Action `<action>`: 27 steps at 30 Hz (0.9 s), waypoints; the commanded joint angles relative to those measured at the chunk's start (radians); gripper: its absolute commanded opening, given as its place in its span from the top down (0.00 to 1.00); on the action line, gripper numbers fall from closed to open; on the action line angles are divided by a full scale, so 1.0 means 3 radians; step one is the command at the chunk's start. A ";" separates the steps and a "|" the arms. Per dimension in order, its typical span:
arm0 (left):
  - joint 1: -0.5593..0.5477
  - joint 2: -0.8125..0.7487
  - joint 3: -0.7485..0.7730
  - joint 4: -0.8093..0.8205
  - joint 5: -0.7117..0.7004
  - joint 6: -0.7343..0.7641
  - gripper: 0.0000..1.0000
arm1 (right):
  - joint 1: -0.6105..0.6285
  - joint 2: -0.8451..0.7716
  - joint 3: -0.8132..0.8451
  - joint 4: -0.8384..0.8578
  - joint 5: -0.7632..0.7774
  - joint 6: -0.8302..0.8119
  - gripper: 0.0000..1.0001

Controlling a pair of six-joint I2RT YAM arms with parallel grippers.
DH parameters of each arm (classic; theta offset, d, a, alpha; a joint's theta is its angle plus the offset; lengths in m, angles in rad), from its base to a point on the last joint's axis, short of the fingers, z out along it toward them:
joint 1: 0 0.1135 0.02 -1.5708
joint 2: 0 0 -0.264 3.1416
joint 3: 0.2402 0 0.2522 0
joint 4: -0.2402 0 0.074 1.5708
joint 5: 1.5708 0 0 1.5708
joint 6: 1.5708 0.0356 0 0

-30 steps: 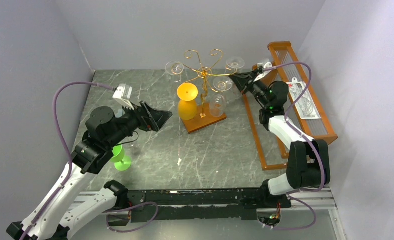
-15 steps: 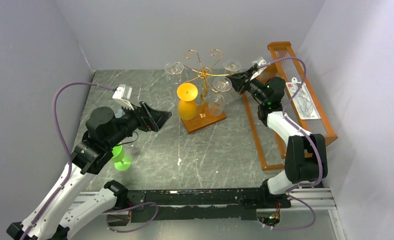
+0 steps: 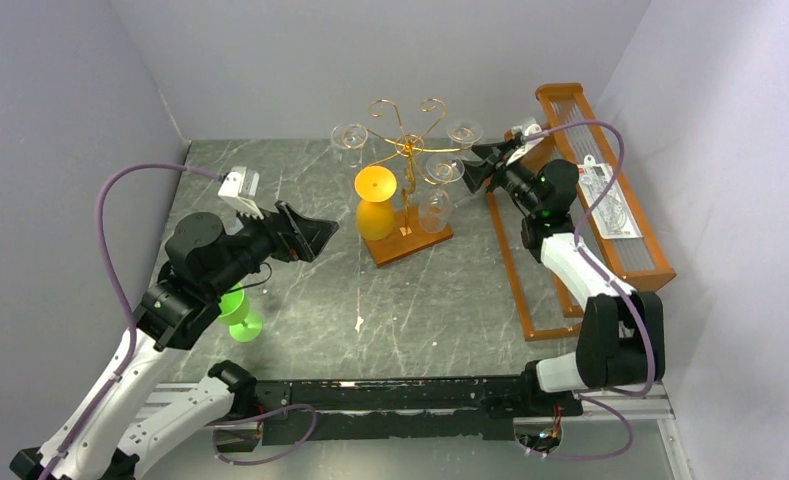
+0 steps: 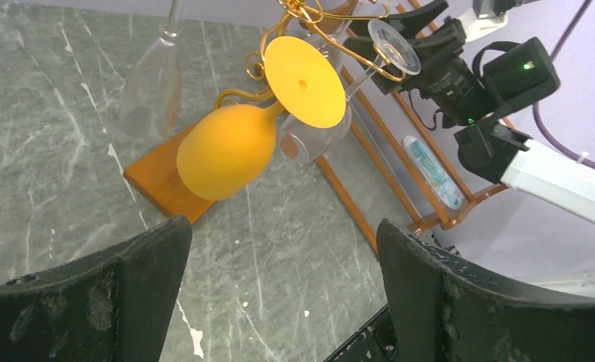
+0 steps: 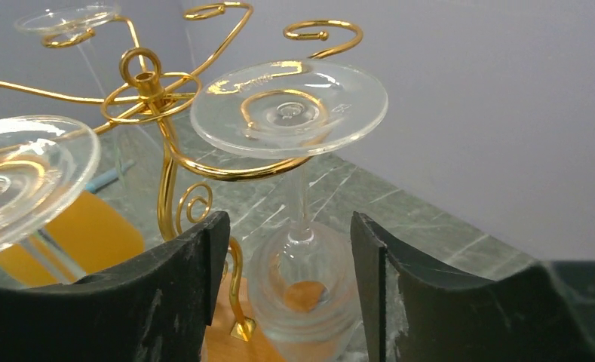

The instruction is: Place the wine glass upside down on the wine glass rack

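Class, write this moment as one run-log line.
right claw: open at glass | glass: hung upside down on rack | left claw: open, empty

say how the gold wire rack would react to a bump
The wine glass rack probably tips easily: thin post, weight hung high, small base. The clear glass hangs by its foot in a scroll, so a knock might slide it out.

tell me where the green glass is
In the top view the green glass sits on the left side of the table, partly under the left arm, well apart from the gold rack with the orange glass.
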 commanded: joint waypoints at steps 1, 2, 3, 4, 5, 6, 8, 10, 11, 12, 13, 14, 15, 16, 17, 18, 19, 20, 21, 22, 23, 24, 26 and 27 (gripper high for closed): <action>-0.0011 -0.0047 0.0148 -0.0219 -0.0143 0.0125 0.04 | 0.0002 -0.0252 -0.0126 -0.0271 0.0291 -0.0138 0.35; -0.0012 -0.0052 0.0168 -0.0260 -0.0159 0.0137 0.04 | 0.0002 -0.0294 -0.0141 -0.0346 0.0334 -0.0169 0.34; -0.0011 -0.0057 0.0185 -0.0309 -0.0184 0.0155 0.03 | 0.0006 -0.0343 -0.0150 -0.0430 0.0391 -0.0200 0.33; -0.0009 -0.0062 0.0205 -0.0357 -0.0211 0.0170 0.04 | 0.0007 -0.0384 -0.0165 -0.0512 0.0459 -0.0233 0.32; -0.0009 -0.0065 0.0225 -0.0411 -0.0241 0.0190 0.04 | 0.0007 -0.0425 -0.0184 -0.0601 0.0544 -0.0265 0.32; -0.0012 -0.0068 0.0246 -0.0475 -0.0278 0.0205 0.04 | 0.0012 -0.0471 -0.0208 -0.0687 0.0643 -0.0293 0.31; -0.0012 -0.0068 0.0295 -0.0635 -0.0292 0.0229 0.04 | 0.0019 -0.0601 -0.0232 -0.0881 0.0774 -0.0321 0.30; -0.0009 -0.0062 0.0361 -0.0793 -0.0430 0.0258 0.04 | 0.0021 -0.0752 -0.0271 -0.1036 0.0918 -0.0299 0.29; -0.0012 -0.0063 0.0389 -0.0887 -0.0510 0.0274 0.04 | 0.0022 -0.0842 -0.0285 -0.1104 0.0991 -0.0280 0.30; -0.0012 -0.0059 0.0416 -0.0976 -0.0576 0.0293 0.04 | 0.0023 -0.0928 -0.0284 -0.1198 0.1068 -0.0258 0.30; -0.0008 -0.0055 0.0451 -0.1071 -0.0658 0.0309 0.03 | 0.0021 -0.1020 -0.0268 -0.1345 0.1130 -0.0237 0.30; -0.0011 -0.0043 0.0489 -0.1178 -0.0755 0.0317 0.03 | 0.0022 -0.1114 -0.0245 -0.1457 0.1198 -0.0214 0.30; -0.0012 -0.0025 0.0532 -0.1296 -0.0846 0.0315 0.03 | 0.0023 -0.1200 -0.0204 -0.1592 0.1273 -0.0177 0.30; -0.0011 0.0007 0.0577 -0.1444 -0.0951 0.0314 0.04 | 0.0023 -0.1297 -0.0158 -0.1724 0.1330 -0.0144 0.30; -0.0012 0.0044 0.0621 -0.1581 -0.1053 0.0317 0.05 | 0.0021 -0.1388 -0.0113 -0.1853 0.1378 -0.0072 0.30; -0.0011 0.0083 0.0643 -0.1715 -0.1172 0.0308 0.06 | 0.0022 -0.1469 -0.0050 -0.2012 0.1448 -0.0018 0.30; -0.0012 0.0124 0.0672 -0.1854 -0.1307 0.0287 0.08 | 0.0022 -0.1538 0.0025 -0.2187 0.1513 0.0123 0.30; -0.0009 0.0166 0.0697 -0.1974 -0.1416 0.0266 0.10 | 0.0023 -0.1587 0.0124 -0.2403 0.1554 0.0205 0.30; -0.0009 0.0202 0.0717 -0.2091 -0.1522 0.0258 0.12 | 0.0023 -0.1632 0.0219 -0.2623 0.1593 0.0272 0.31; -0.0012 0.0224 0.0726 -0.2169 -0.1624 0.0255 0.13 | 0.0023 -0.1671 0.0309 -0.2818 0.1604 0.0343 0.31; -0.0011 0.0234 0.0727 -0.2225 -0.1726 0.0258 0.15 | 0.0023 -0.1713 0.0382 -0.2987 0.1582 0.0402 0.31; -0.0009 0.0235 0.0713 -0.2244 -0.1837 0.0278 0.17 | 0.0023 -0.1766 0.0441 -0.3114 0.1564 0.0462 0.31; -0.0011 0.0267 0.0674 -0.2243 -0.1999 0.0326 0.20 | 0.0023 -0.1912 0.0490 -0.3333 0.1513 0.0565 0.31; -0.0011 0.0304 0.0669 -0.2227 -0.2042 0.0359 0.20 | 0.0023 -0.1986 0.0501 -0.3420 0.1489 0.0602 0.32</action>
